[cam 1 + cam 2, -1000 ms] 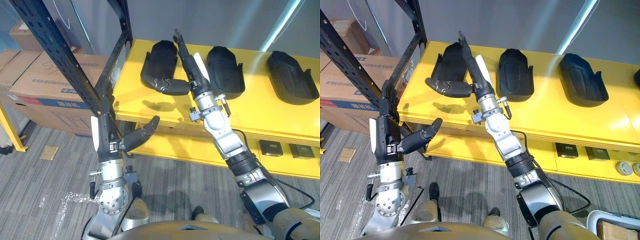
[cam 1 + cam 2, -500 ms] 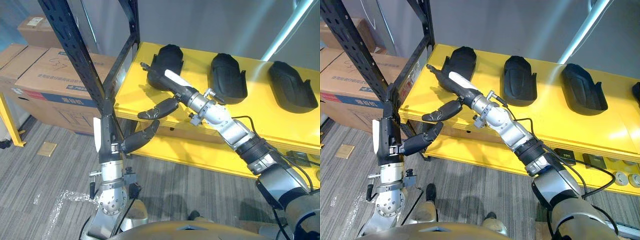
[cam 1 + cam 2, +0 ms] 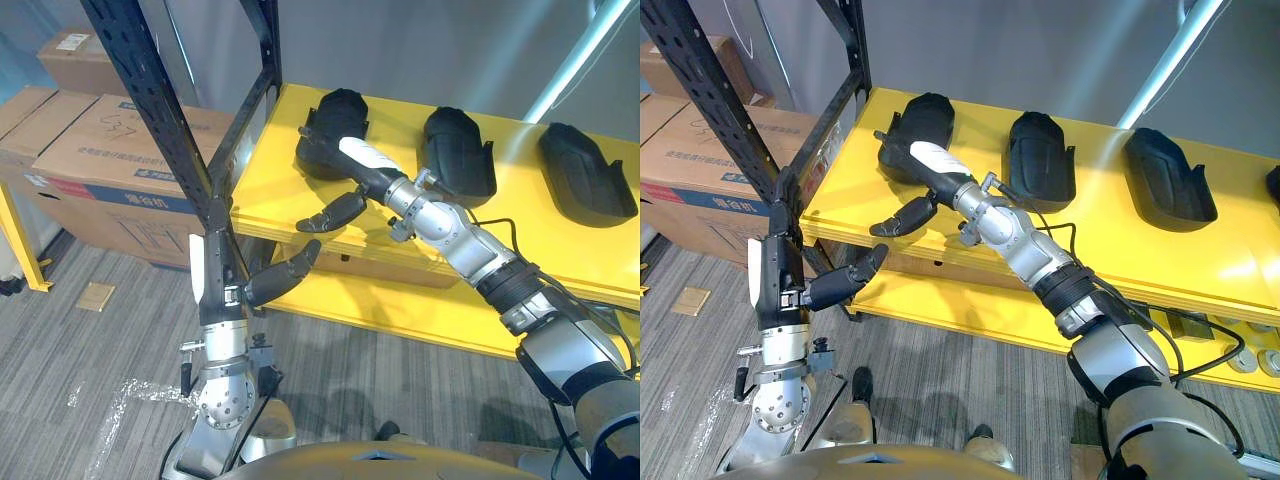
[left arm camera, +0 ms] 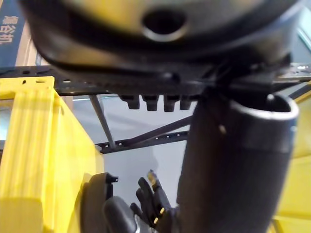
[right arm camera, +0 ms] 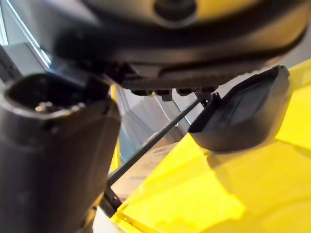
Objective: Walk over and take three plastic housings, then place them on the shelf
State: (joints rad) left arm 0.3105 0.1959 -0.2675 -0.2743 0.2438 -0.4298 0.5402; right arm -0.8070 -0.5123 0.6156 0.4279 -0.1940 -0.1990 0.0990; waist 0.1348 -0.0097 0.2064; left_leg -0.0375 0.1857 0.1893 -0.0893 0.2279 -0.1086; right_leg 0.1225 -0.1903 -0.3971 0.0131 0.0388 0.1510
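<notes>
Showing three black moulded plastic housings lying in a row, well apart, on a bright yellow shelf top (image 3: 280, 195): left housing (image 3: 338, 108), middle housing (image 3: 457, 150), right housing (image 3: 585, 170). Reaching in from the right across the shelf with the dark right hand (image 3: 365, 160), held over the near edge of the left housing, with fingers straight and close together, thumb spread toward the near side, gripping nothing. Cannot tell whether touching that housing or just above it. Holding the dark left hand (image 3: 222, 285) upright by the shelf's near left corner, below the yellow edge, with fingers straight, thumb spread toward the right, and nothing in it. Bordered on the left by a black perforated metal rack post (image 3: 150, 100), with stacked brown cardboard boxes (image 3: 90, 150) farther left on grey striped carpet (image 3: 90, 390).
</notes>
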